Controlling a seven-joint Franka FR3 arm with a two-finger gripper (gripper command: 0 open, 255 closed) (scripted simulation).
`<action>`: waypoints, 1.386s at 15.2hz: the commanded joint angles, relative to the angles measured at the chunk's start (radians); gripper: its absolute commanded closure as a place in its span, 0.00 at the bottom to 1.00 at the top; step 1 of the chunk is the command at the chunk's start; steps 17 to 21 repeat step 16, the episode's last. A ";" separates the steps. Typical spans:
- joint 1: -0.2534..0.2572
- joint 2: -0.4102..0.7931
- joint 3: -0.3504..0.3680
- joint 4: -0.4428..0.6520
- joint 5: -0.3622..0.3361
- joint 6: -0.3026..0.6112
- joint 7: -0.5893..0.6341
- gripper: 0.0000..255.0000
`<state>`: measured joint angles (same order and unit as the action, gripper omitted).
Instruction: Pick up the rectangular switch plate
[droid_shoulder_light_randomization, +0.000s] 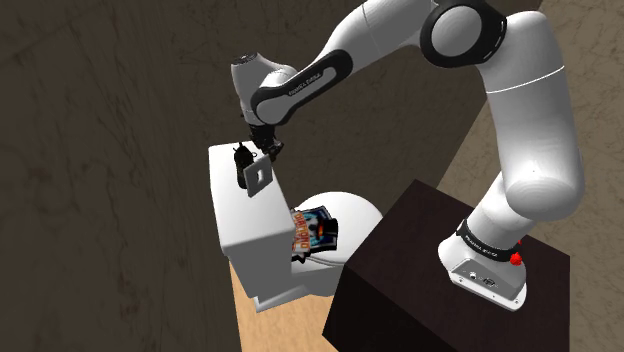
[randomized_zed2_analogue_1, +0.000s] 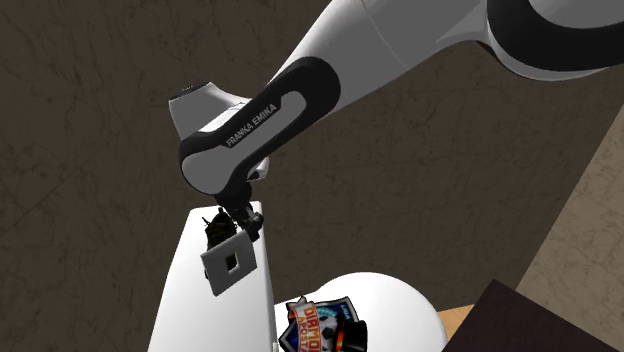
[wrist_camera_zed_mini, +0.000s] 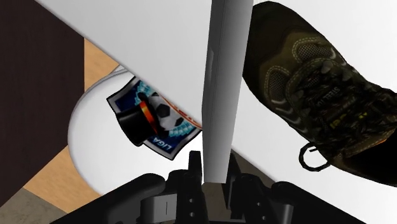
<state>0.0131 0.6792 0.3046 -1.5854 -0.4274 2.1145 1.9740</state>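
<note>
The rectangular switch plate (droid_shoulder_light_randomization: 256, 177) is a light grey plate with a small square hole in its middle. My black gripper (droid_shoulder_light_randomization: 266, 152) is shut on its upper edge, and the plate hangs tilted over the white toilet tank (droid_shoulder_light_randomization: 240, 235). In the second exterior view the switch plate (randomized_zed2_analogue_1: 228, 267) hangs below the gripper (randomized_zed2_analogue_1: 248, 225). In the wrist view the switch plate (wrist_camera_zed_mini: 222, 83) stands edge-on, clasped between the two fingers of the gripper (wrist_camera_zed_mini: 215, 179).
A dark brown shoe (droid_shoulder_light_randomization: 240, 157) (randomized_zed2_analogue_1: 217, 229) (wrist_camera_zed_mini: 318, 89) lies on the tank just beside the plate. A colourful printed card (droid_shoulder_light_randomization: 315, 230) (wrist_camera_zed_mini: 149, 121) rests on the white toilet lid (droid_shoulder_light_randomization: 352, 212). The dark stand (droid_shoulder_light_randomization: 420, 260) is close by, near the toilet.
</note>
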 joint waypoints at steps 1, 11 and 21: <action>-0.002 -0.011 0.003 0.001 0.005 -0.013 -0.004 1.00; -0.011 -0.083 0.022 0.025 0.036 -0.103 -0.034 1.00; -0.013 -0.102 0.027 0.037 0.045 -0.133 -0.044 1.00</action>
